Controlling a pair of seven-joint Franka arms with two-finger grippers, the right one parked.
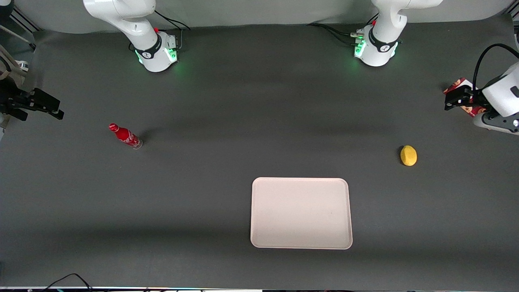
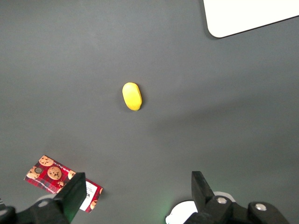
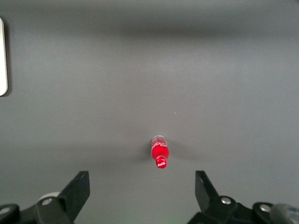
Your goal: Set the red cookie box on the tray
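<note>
The red cookie box lies flat on the table at the working arm's end, farther from the front camera than the tray, and the arm hides much of it. In the left wrist view the box shows its cookie print and white label panel. My left arm's gripper hovers above the box, open and empty. In the wrist view the gripper has one finger over the box's label end. The cream-white tray lies empty nearer the front camera, and a corner of it shows in the wrist view.
A yellow lemon-like fruit lies between the box and the tray; it also shows in the left wrist view. A small red bottle lies toward the parked arm's end of the table. The two arm bases stand farthest from the front camera.
</note>
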